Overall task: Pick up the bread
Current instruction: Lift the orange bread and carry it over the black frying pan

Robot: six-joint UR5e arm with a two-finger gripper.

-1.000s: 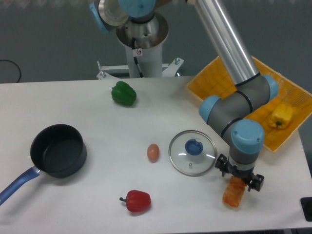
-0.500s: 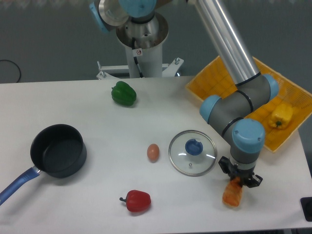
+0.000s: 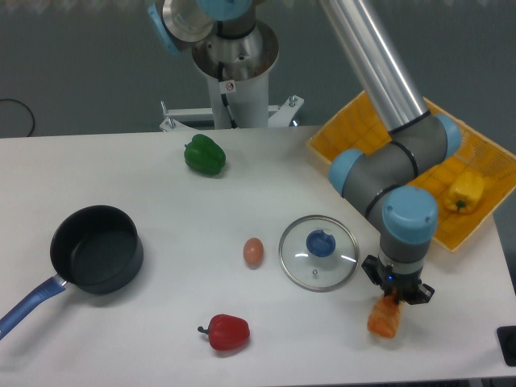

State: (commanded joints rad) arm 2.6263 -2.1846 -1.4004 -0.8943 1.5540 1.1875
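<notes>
Jaws of the gripper (image 3: 393,301) are pinched onto the far end of the bread (image 3: 384,318), pointing straight down at the near right part of the table (image 3: 145,185). That toy loaf is small and oblong, orange-brown, with a bumpy, segmented top; only its near half shows below the black fingers, and whether it touches the tabletop cannot be told.

Smooth, matte white covers the tabletop, with a dark grey wall behind it. At the far edge stands the arm's silver base column. The arm itself is brushed metal tubing with grey joints and light blue caps.

Just left of the gripper lies a round glass lid (image 3: 318,252) with a metal rim and a blue knob. Further left sits a small tan egg (image 3: 253,252). A glossy red pepper (image 3: 226,331) lies near the front edge, and a green pepper (image 3: 204,155) rests toward the far side. At the left is a dark, round saucepan (image 3: 97,249) with a blue handle. At the far right, a yellow gridded tray (image 3: 355,129) holds a yellow pepper (image 3: 465,192).
</notes>
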